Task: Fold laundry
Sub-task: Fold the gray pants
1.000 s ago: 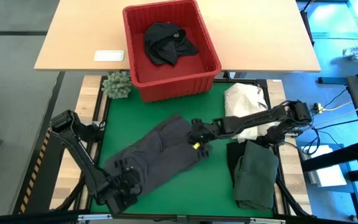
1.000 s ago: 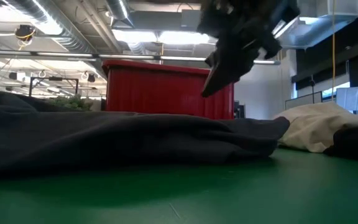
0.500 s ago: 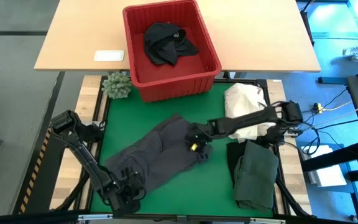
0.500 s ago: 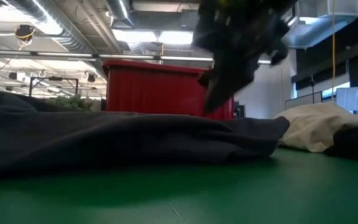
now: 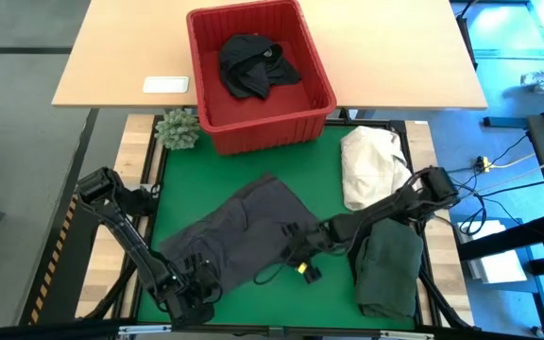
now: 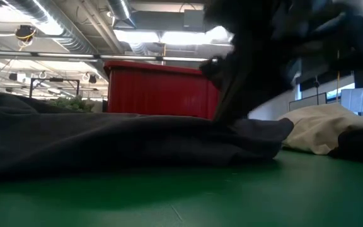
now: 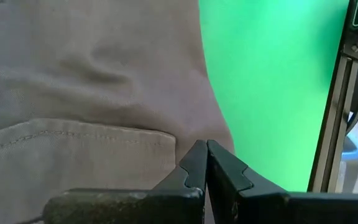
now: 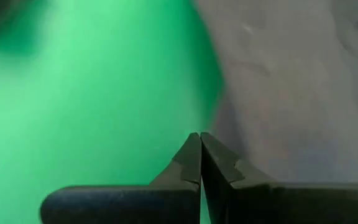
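High camera: straight down over the whole table [image 5: 324,189]. Low camera: mat level, facing the red basket [image 6: 162,88], also seen from above. Wrist cameras: very close over the grey garment [image 7: 92,81] and green mat.

Both arms reach low, left hand [image 5: 189,281] and right hand [image 5: 296,257] closed.

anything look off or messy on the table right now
Nothing spilled or damaged. The dark grey garment lies askew, diagonal across the green mat and rumpled, not yet folded. A cream-white cloth heap sits bunched beside the neatly folded dark green garment. Both grippers, left and right, have shut jaws at the grey garment's edges.
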Controlling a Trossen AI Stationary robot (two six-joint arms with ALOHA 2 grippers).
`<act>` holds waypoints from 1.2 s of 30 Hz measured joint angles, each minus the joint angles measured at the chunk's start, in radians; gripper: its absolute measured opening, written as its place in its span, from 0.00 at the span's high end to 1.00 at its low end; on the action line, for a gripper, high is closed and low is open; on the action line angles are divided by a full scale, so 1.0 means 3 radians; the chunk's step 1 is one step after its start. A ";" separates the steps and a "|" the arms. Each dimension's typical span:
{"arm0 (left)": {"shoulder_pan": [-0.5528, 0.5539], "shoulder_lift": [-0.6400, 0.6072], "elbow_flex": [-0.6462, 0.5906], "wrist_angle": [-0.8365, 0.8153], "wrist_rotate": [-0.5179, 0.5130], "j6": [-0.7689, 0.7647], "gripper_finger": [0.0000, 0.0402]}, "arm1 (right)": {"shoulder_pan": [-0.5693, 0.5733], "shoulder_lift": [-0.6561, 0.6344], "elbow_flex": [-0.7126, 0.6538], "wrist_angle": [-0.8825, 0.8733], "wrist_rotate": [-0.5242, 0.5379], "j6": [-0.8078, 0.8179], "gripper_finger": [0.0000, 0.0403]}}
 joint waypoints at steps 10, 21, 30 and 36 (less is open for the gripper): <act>0.0004 0.0163 0.0000 0.0177 0.0348 -0.0236 1.00 | -0.0013 0.0212 0.0000 -0.0018 0.0656 0.0244 0.99; -0.0041 0.0398 0.0006 0.0148 0.0765 -0.0418 1.00 | -0.0018 0.0184 0.0020 -0.0816 0.0797 0.0232 0.99; -0.0110 0.0385 0.0004 0.0110 0.0793 -0.0520 1.00 | -0.0067 0.0030 -0.0005 -0.1445 0.1094 0.0234 0.99; -0.0136 0.0373 0.0004 0.0111 0.0875 -0.0568 1.00 | -0.0107 -0.0244 -0.0007 -0.1659 0.1186 0.0265 0.99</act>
